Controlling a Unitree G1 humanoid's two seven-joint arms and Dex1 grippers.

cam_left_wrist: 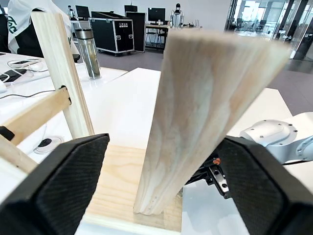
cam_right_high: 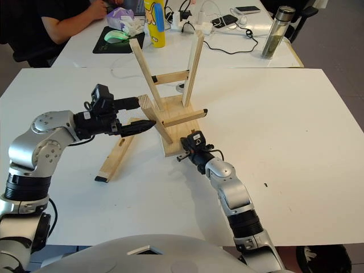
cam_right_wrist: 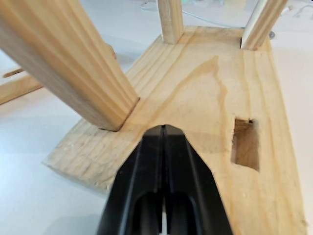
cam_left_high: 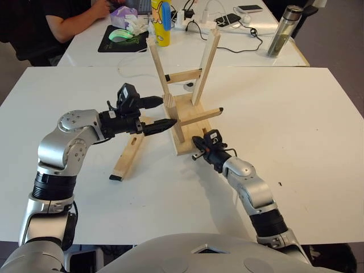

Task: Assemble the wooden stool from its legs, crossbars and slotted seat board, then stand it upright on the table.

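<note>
The right gripper (cam_right_wrist: 164, 134), its two fingers pressed together with nothing between them, lies over the near edge of the slotted seat board (cam_right_wrist: 205, 78), which rests flat on the white table (cam_left_high: 296, 142) with the stool's underside facing up. Just beside the gripper's tip, one rectangular slot (cam_right_wrist: 246, 142) in the board stands unfilled. At the board's near left corner a tilted leg (cam_left_wrist: 205, 112) is seated in its slot and leans toward the robot's left. The left gripper (cam_left_high: 169, 112) is spread wide around that leg, a black pad on either side, and its far pad is visibly apart from the wood. A crossbar (cam_left_high: 202, 115) runs from the tilted leg out to the right above the board and ends in a dark tip with nothing attached. To the left of the board, a loose leg (cam_left_high: 129, 156) lies flat on the table beneath the left arm, its dark-capped end pointing toward the robot. At the board's far edge, two upright legs (cam_left_high: 159, 62) (cam_left_high: 206, 65) rise from their slots, splayed slightly apart and joined by a second crossbar (cam_left_high: 183, 75). Beyond, a second table holds a yellow bottle (cam_left_high: 163, 21) and a steel flask (cam_left_high: 284, 29).
</note>
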